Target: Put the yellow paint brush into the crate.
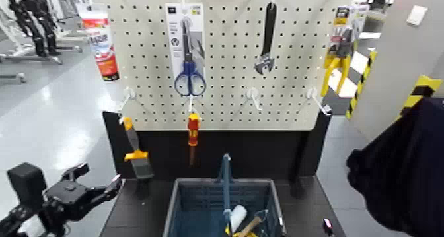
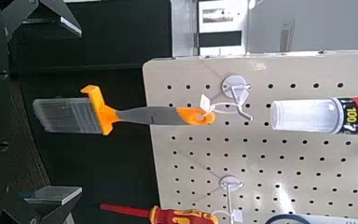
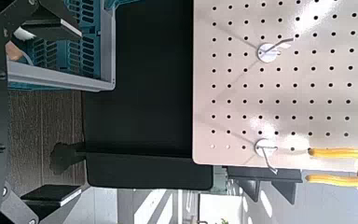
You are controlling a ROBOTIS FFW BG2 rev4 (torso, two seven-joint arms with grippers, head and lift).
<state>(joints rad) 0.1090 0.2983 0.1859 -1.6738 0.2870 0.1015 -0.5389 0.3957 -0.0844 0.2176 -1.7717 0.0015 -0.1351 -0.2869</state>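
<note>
left end effector (image 2: 65, 110) spread wide, empty, facing paint brush (image 2: 149, 115); right end effector (image 3: 63, 110) spread near crate (image 1: 180, 210).

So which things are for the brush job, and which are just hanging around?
For the job:
- yellow paint brush
- blue-grey crate
- left tool

Just around:
- blue scissors
- red-and-yellow screwdriver
- yellow-handled pliers
- wrench
- red-and-white tube

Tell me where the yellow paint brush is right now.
In the head view, the yellow paint brush hangs at the pegboard's lower left, left of the red-and-yellow screwdriver, outside the crate.
</note>
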